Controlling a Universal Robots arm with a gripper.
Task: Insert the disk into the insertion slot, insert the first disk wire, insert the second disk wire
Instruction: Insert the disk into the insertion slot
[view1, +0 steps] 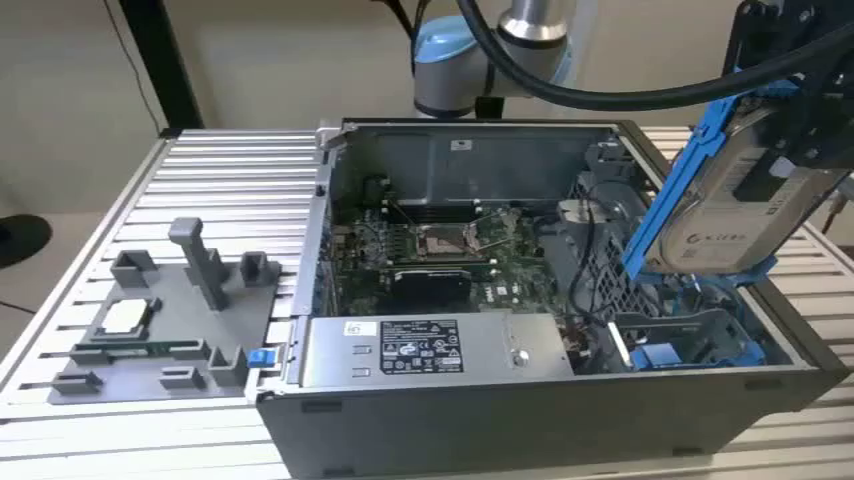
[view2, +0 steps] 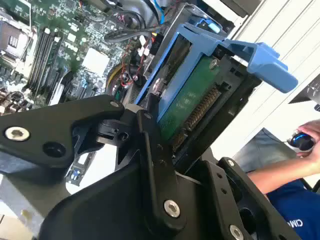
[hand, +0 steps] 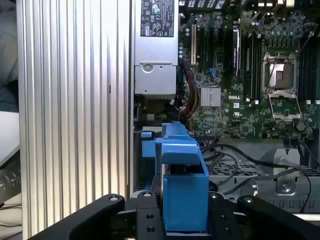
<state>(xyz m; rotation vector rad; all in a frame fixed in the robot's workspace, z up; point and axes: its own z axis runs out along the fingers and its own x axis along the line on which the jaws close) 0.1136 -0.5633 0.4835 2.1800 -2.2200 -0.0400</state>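
Disk, 1 unit: clamped between the gripper's fingers, hanging about upright above the insertion slot, unseated; clean entry likely needs it squared to that slot.

The arm holds its hand high at the exterior view's right, clamped on the disk.

The exterior view looks down from above and some way off onto the open computer case on the table. Both wrist views sit close behind the disk, facing the motherboard, which all three share.
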